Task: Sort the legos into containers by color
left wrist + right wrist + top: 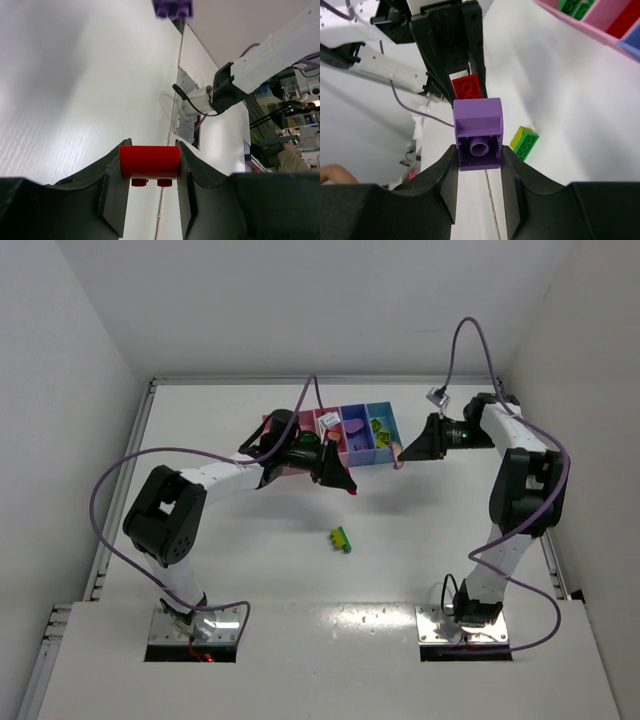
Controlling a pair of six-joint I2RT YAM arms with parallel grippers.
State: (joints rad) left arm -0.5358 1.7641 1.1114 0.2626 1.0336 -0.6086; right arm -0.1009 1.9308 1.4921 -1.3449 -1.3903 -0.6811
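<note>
Right up close, my left gripper (150,172) has its two black fingers (112,180) squeezed tight on a red lego (149,161). One finger is on each side, and its little bumps point down in my left wrist view. My right gripper (479,157) is squeezed on a purple lego (478,132) the same way, and I can see the round hole in its underside. The two legos are near each other but not touching. From my right wrist, the red one sits just past the purple one at 12 o'clock. From my left wrist, the purple one peeks in at 12 o'clock, at the top edge. Under them is the white table (250,560). A green and yellow stack (341,539) lies on it by itself, at 6 o'clock from the containers (345,452) and well apart from them. From above, my left gripper is at 6 o'clock from the row of containers, and my right gripper is at 4 o'clock, by the right end. Green legos (380,426) lie in the bin at the right end. A purple piece (353,425) lies in the bin next to it.
</note>
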